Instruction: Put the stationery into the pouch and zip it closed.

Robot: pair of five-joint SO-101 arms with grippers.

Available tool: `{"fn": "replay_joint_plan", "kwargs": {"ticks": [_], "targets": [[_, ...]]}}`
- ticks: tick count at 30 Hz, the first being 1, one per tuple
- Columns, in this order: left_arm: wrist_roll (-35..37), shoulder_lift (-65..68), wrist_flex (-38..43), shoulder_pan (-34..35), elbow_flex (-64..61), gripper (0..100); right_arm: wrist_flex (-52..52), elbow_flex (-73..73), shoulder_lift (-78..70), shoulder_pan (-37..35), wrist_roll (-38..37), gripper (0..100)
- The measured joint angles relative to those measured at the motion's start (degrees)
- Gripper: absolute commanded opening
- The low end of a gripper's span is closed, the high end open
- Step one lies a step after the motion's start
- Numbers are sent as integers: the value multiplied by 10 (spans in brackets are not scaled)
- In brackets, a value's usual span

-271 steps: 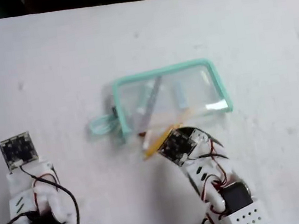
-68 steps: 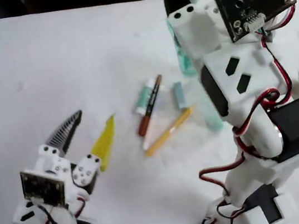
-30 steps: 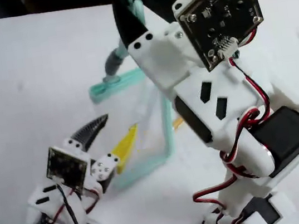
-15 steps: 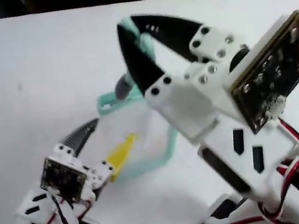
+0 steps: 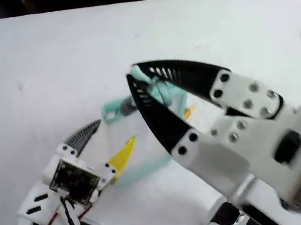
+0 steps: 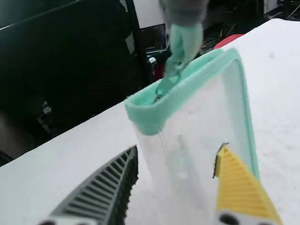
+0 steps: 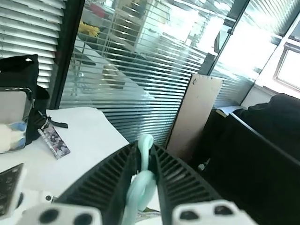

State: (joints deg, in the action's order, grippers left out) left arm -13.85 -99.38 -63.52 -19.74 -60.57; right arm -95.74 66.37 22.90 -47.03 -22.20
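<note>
High view: my right tool pinches the loop, the pouch hanging under it; my left tool, spread wide, straddles it. I judge this positioning; next needs it laid open for loading.

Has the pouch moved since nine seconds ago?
Yes. The pouch lay flat on the table; now it hangs upright, lifted by the right tool.

The right end effector covers much of the pouch — what lies inside is too blurred to tell.
</note>
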Motion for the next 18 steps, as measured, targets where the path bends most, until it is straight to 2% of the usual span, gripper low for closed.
{"fn": "replay_joint_plan", "kwargs": {"ticks": [6,8,12,18], "targets": [[1,0,-75,17,55,282,-4,0,27,-3,0,16],[0,0,-76,18,60,282,-11,0,36,-3,0,16],[0,0,-43,16,23,283,-11,1,37,-4,0,16],[0,0,66,-8,-86,279,-11,1,37,-3,0,16]]}}
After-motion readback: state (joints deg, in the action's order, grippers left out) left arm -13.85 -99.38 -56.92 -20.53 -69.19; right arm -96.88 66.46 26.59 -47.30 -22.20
